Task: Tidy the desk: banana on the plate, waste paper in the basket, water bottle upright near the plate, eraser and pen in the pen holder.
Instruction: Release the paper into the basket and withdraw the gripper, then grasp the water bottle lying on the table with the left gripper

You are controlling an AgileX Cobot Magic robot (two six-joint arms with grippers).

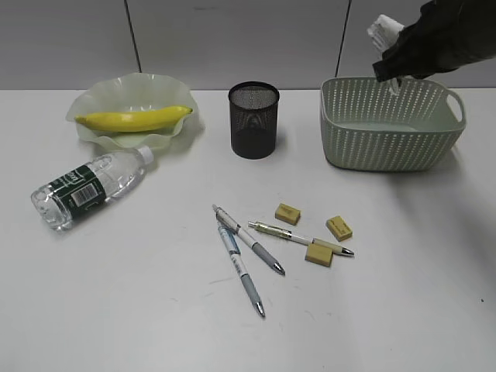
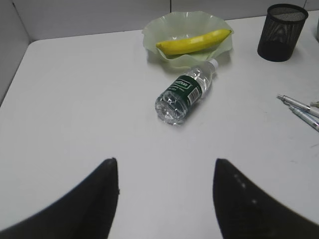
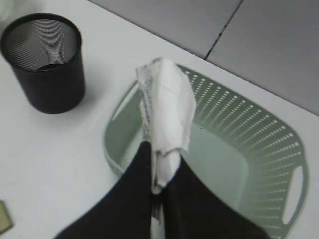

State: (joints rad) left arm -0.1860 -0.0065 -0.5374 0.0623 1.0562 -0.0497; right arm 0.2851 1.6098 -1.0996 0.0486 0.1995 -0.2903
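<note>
My right gripper [image 3: 159, 179] is clamped on the waste paper [image 3: 167, 107], holding it in the air above the basket [image 1: 391, 139] at the back right of the desk [image 1: 139, 310]. My left gripper [image 2: 164, 194] hangs over bare desk with its jaws apart, gripping nothing. The banana [image 1: 133, 118] lies on the plate [image 1: 101, 97], the bottle [image 1: 89, 186] lies on its side just beside it, and three pens [image 1: 248, 239] and three erasers [image 1: 287, 213] lie loose in front of the pen holder [image 1: 253, 120].

Even, bright overhead light on my large plain white desk [image 1: 116, 310]; soft shadows beside the black wire-mesh cylindrical cup [image 1: 253, 120], my wrist views slightly blurred.
</note>
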